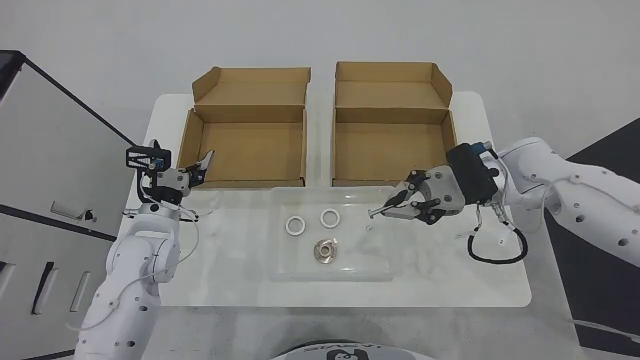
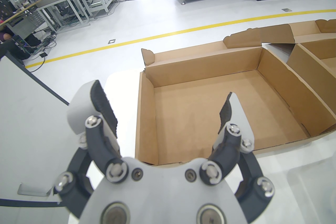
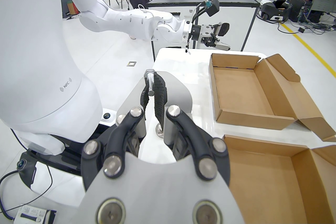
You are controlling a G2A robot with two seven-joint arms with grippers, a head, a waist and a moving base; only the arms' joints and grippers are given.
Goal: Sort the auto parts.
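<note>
The right gripper [image 3: 153,86] is clamped on a bolt [image 3: 149,83]: the threaded shank is pinched between its ribbed pads, and the hex head pokes out past the tips. In the top view it sits right of centre, with the bolt over the right end of a clear tray [image 1: 290,265], just below the front wall of the right box [image 1: 390,117]. In the tray, at the middle of the frame, lie two white rings [image 1: 296,226], side by side but apart. A metal part [image 1: 325,251] lies just below them, touching neither. The left box [image 1: 247,115] stands just beside the right one, above the tray's left half. Both are open cardboard, with their flaps folded back toward the top of the frame. The left gripper [image 1: 200,163] is at the left of the frame, at the lower left corner of the left box. Its jaws are spread wide with nothing between them, one finger [image 2: 227,109] over the box floor. Everything rests on the white table [image 1: 450,270].
</note>
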